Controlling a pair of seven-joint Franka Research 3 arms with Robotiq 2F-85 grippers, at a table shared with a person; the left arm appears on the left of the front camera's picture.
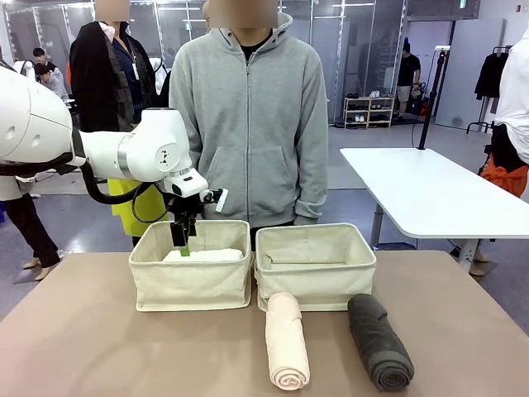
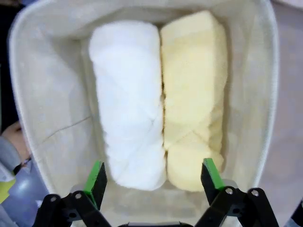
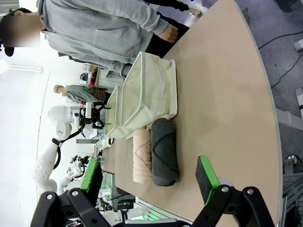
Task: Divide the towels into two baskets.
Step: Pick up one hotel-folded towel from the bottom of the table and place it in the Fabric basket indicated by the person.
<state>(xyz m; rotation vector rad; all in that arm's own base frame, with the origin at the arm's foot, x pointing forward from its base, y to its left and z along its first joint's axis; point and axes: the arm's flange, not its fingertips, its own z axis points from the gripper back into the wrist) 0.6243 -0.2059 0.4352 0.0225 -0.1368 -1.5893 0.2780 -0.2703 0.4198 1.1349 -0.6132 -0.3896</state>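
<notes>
Table (image 1: pixel 83 347): tan top, person (image 1: pixel 248 124) in a grey hoodie standing at the far edge, arms down.

Two cream baskets sit side by side near the far edge, walls touching or almost. Left basket (image 1: pixel 190 285) is on my left, right basket (image 1: pixel 318 281) just right of centre.

Towels: white towel (image 2: pixel 128 104) and yellow towel (image 2: pixel 194 94) lie inside the left basket, parallel and pressed against each other along their length. Pink towel (image 1: pixel 286 339) lies on the table in front of the right basket, its far end at the basket's front wall. Grey towel (image 1: pixel 378 341) is just beside it on the right, roughly parallel, also on the table.

Left gripper (image 1: pixel 182 244): pointing down into the left basket, above the near ends of the white and yellow rolls, fingers spread wide, gripping nothing.

Right gripper (image 3: pixel 147 165): off the table, looking across at the grey and pink rolls, fingers spread wide, empty.
</notes>
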